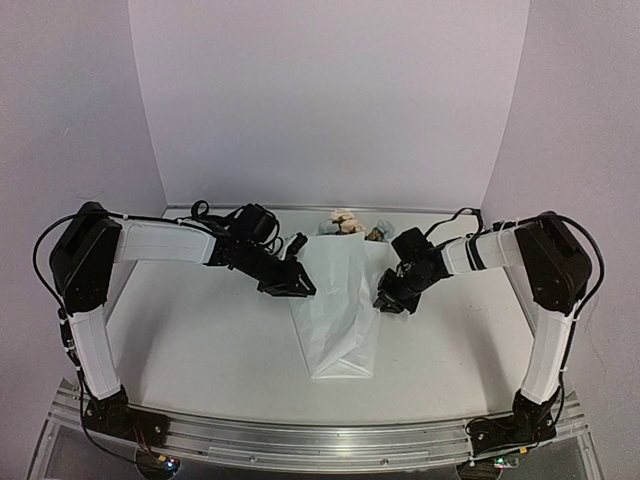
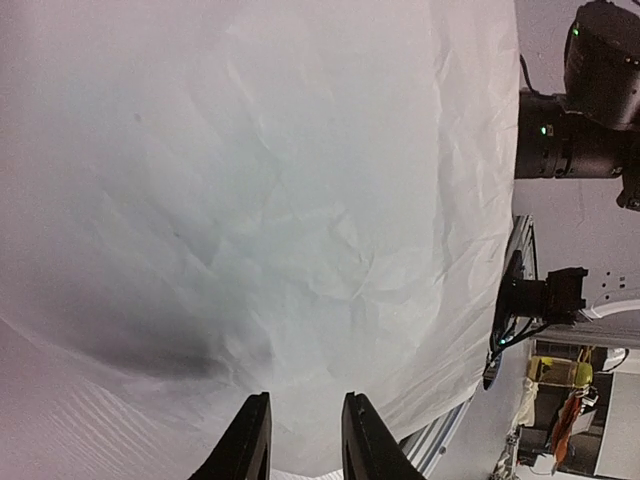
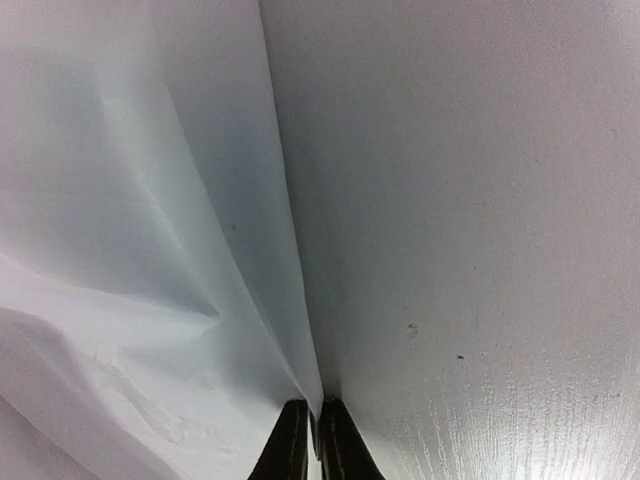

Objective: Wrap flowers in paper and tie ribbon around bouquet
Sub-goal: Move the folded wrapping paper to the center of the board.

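On your white tabletop (image 1: 200, 330), the large thin white wrapping paper (image 1: 340, 310) is already folded into a rough cone around the small bunch of peach and blue artificial flowers (image 1: 342, 220), whose blooms poke out at its far end. No ribbon shows, so the tying looks left to do. Your right claw (image 3: 308, 440) appears clenched on the paper's right edge. Your left claw (image 2: 305, 400) stands parted against its left side, grasping nothing.

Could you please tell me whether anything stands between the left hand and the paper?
Nothing visible does. The left hand is open right at the paper, and the sheet fills the view ahead of its fingers. The right hand is at the paper's opposite edge, out of the way.
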`<state>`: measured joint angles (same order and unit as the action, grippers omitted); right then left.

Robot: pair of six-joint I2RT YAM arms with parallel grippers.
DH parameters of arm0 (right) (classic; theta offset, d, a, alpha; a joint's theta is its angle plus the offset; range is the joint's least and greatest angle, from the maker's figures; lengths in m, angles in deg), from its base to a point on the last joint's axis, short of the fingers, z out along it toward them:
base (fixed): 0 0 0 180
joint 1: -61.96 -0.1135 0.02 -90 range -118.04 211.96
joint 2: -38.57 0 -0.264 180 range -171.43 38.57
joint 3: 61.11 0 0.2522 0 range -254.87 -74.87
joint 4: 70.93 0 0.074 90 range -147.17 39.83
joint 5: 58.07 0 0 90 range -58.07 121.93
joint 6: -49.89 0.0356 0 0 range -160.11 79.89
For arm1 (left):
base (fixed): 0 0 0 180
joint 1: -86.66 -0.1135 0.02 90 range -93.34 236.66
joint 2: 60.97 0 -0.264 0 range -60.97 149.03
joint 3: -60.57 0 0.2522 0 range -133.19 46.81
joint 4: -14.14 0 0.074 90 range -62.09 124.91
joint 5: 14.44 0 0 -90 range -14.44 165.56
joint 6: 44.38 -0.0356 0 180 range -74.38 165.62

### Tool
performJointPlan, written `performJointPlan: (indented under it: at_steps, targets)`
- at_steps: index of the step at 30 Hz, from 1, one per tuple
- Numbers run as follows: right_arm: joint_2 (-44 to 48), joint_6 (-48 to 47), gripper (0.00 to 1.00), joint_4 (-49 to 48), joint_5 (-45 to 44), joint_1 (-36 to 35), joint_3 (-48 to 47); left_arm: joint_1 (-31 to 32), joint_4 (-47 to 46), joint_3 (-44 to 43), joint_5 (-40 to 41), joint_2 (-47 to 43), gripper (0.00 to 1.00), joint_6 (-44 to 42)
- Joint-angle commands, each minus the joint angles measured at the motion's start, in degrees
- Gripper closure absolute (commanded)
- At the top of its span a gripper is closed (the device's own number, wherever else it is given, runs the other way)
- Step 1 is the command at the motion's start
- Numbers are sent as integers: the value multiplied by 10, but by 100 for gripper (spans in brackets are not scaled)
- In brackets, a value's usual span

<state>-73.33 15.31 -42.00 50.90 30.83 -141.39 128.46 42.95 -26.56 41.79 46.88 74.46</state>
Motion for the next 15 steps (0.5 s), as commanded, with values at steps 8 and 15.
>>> performJointPlan:
  at_steps: [8, 15]
  targets:
    - [166, -36, 56, 49, 30, 2, 64, -1, -1, 13, 18, -31, 75, -34]
    - [171, -60, 43, 60, 78, -7, 0, 0, -3, 26, 27, -48, 75, -33]
